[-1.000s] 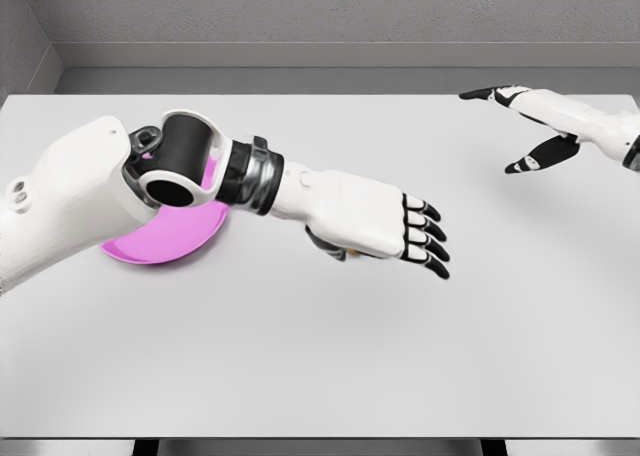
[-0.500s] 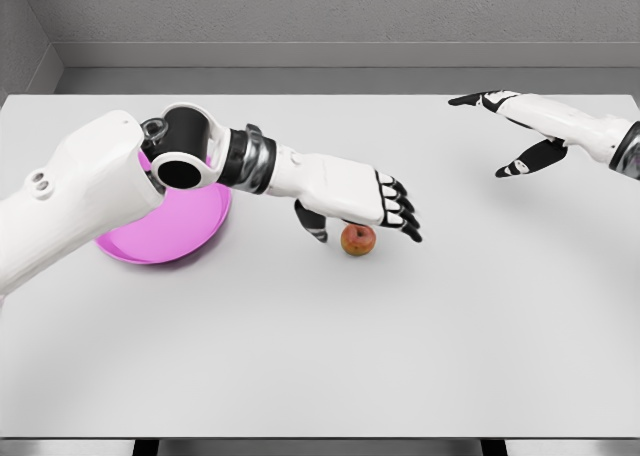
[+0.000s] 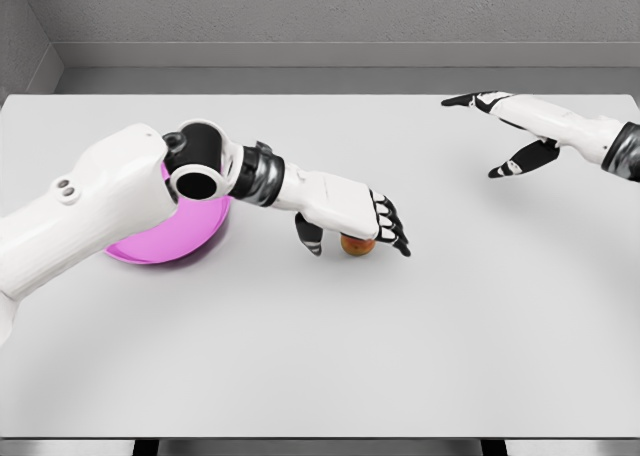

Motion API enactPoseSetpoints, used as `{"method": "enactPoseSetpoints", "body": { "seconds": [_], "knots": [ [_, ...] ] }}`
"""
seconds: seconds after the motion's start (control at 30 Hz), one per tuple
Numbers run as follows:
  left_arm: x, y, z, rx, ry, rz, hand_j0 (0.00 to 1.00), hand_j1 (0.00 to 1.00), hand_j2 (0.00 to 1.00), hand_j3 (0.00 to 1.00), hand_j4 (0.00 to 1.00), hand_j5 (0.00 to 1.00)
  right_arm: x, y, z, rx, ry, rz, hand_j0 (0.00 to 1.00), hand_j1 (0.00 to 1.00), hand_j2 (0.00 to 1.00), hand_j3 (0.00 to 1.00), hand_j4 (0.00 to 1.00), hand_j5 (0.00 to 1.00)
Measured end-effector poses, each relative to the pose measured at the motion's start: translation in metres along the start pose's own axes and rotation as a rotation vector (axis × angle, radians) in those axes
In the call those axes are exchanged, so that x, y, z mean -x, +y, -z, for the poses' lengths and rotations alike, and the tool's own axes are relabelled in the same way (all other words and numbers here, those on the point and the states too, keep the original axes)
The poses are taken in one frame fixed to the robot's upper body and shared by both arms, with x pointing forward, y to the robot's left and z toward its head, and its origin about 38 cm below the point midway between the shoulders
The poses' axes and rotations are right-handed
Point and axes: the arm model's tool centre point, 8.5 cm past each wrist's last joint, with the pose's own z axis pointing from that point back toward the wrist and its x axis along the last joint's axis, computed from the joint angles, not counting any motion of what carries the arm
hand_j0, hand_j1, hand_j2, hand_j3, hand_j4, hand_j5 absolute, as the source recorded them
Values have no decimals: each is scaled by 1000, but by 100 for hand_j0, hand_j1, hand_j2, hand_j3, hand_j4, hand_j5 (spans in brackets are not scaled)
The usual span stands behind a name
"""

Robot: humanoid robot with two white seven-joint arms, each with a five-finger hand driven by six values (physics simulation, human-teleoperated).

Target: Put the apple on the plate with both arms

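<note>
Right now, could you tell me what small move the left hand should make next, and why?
Probably curl the fingers round the apple. The left hand sits over it with its thumb down beside it, but no closed grasp shows. The pink plate lies to its left; the right hand hangs open far off.

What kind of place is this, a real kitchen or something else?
Most likely a simulated test room, not a kitchen. A plain white table stands against bare grey walls, and it carries only a pink plate and an apple under the left hand. The flat, clean rendering suggests a simulator.
</note>
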Motion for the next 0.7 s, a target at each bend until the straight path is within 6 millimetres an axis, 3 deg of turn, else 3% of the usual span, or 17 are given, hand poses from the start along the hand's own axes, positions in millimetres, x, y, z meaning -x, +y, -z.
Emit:
{"method": "enactPoseSetpoints", "body": {
  "seconds": [0.7],
  "knots": [
    [20,-8,13,25,43,-52,92,92,92,92,92,92,-3,5,6,-5,-13,7,100,100,100,100,100,100]
  ]
}}
